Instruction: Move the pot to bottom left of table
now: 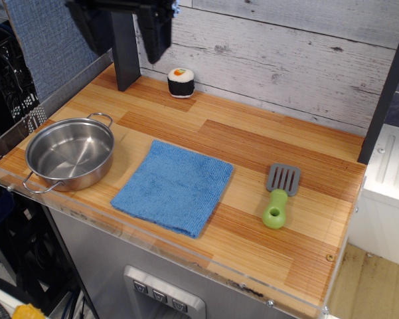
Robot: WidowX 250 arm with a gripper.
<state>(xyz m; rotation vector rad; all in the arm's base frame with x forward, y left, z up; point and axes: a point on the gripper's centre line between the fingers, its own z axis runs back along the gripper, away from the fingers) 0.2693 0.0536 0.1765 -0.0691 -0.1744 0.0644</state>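
The shiny steel pot (70, 153) with two wire loop handles stands upright on the striped wooden table (252, 153), at its front left corner beside the clear acrylic edge. It is empty. My black gripper (125, 33) hangs high at the top left, well above and behind the pot. Its two fingers are spread apart with nothing between them. Its upper part is cut off by the frame's top edge.
A blue cloth (174, 186) lies flat just right of the pot. A sushi-roll toy (180, 82) stands by the white plank back wall. A grey spatula with a green handle (279, 196) lies at the right. A dark post (125, 50) stands at the back left.
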